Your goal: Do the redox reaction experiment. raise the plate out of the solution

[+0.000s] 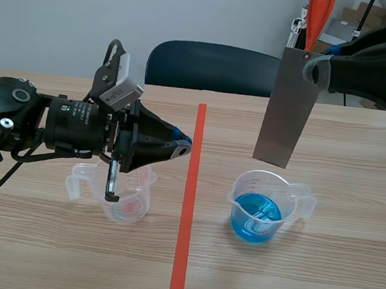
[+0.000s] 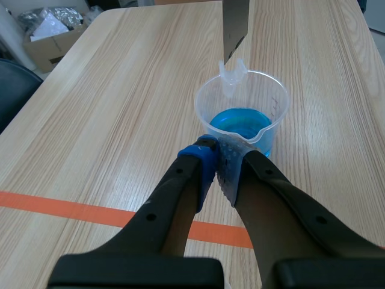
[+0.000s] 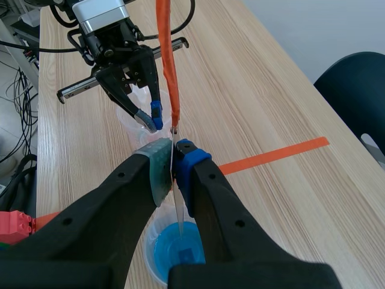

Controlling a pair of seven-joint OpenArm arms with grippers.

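Note:
A grey metal plate [image 1: 288,105] hangs upright and slightly tilted, its lower edge clear above the clear beaker of blue solution [image 1: 258,208]. My right gripper [image 1: 313,66] is shut on the plate's top corner. In the right wrist view the plate [image 3: 179,211] shows edge-on between the pads of the right gripper [image 3: 172,158], with the blue beaker [image 3: 177,250] below. My left gripper [image 1: 185,142] is shut on nothing, over a second clear beaker [image 1: 121,196]. From the left wrist view the left gripper [image 2: 216,153] points at the blue beaker [image 2: 240,114], with the plate's lower end [image 2: 234,27] above it.
An orange tape line [image 1: 188,205] runs down the table between the two beakers. A dark chair [image 1: 213,66] stands behind the table's far edge. The left arm's gripper [image 3: 150,117] shows ahead in the right wrist view.

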